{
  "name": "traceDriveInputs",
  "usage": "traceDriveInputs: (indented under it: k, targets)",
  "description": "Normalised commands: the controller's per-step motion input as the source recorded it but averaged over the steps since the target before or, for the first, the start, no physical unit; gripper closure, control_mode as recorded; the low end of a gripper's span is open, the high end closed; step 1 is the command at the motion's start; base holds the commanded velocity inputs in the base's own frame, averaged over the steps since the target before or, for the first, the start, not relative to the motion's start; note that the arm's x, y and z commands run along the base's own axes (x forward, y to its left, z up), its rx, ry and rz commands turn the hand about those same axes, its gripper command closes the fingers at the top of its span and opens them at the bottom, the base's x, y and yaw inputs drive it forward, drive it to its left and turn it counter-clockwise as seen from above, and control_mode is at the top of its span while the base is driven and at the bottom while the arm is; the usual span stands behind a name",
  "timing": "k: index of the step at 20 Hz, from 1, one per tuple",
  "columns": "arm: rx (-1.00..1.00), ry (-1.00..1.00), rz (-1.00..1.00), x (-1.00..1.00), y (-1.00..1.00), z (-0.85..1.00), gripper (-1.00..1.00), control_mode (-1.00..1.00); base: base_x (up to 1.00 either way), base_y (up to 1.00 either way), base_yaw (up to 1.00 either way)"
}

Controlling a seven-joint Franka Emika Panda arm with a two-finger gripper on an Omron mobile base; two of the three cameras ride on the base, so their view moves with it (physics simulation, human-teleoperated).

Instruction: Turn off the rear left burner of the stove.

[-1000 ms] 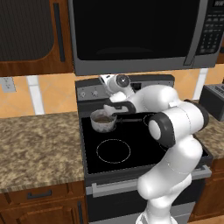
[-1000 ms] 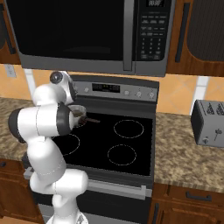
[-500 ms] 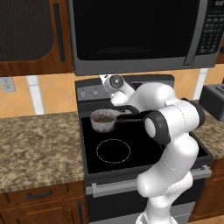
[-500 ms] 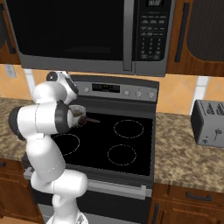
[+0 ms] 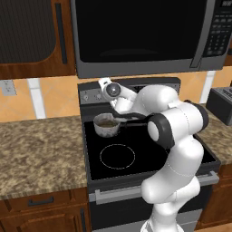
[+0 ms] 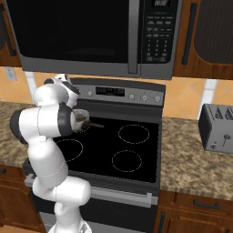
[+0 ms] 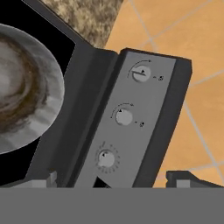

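Left base view: stove (image 5: 136, 158) at centre, black glass top between two stretches of speckled surface (image 5: 36, 149). Small steel saucepan (image 5: 106, 125) with brown contents sitting on the rear left burner (image 5: 100, 134), at 11 o'clock on the glass, handle pointing toward 3 o'clock. White-dotted ring (image 5: 118, 156) at 7 o'clock, bare. Arm reaching over the pan; hand (image 5: 103, 85) up at the grey back panel (image 5: 88, 96), just beside its left knobs. Dark microwave (image 5: 140, 36) overhead, toaster (image 5: 221, 105) at far 3 o'clock.

Right base view: same stove (image 6: 132, 150), hand (image 6: 61, 78) at the left end of the back panel (image 6: 123, 93), saucepan (image 6: 82, 119) partly hidden behind the elbow. Three ring outlines bare. Toaster (image 6: 218, 127) on the surface at 3 o'clock.

Hand view: panel strip (image 7: 127, 131) running diagonally, three round knobs (image 7: 124, 117) in a row, close ahead. Saucepan rim and contents (image 7: 22, 96) at 9 o'clock. Fingertips (image 7: 186, 177) at the bottom corners, spread wide, holding nothing.
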Motion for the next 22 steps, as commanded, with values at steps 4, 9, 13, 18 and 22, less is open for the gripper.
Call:
traceDriveInputs:
  k: [4,9,13,18,22]
  targets:
    - [0.0,0.01,0.0,0.01,0.0,0.0,-1.0,-1.0,0.0,0.0,0.0]
    - [0.0,0.01,0.0,0.0,0.03,0.0,-1.0,-1.0,0.0,0.0,0.0]
    - [0.0,0.01,-0.01,0.0,0.02,0.0,-1.0,-1.0,0.0,0.0,0.0]
    - [0.0,0.0,-0.02,0.0,0.0,0.0,-1.0,-1.0,0.0,0.0,0.0]
    - [0.0,0.0,-0.01,0.0,0.0,0.0,-1.0,-1.0,0.0,0.0,0.0]
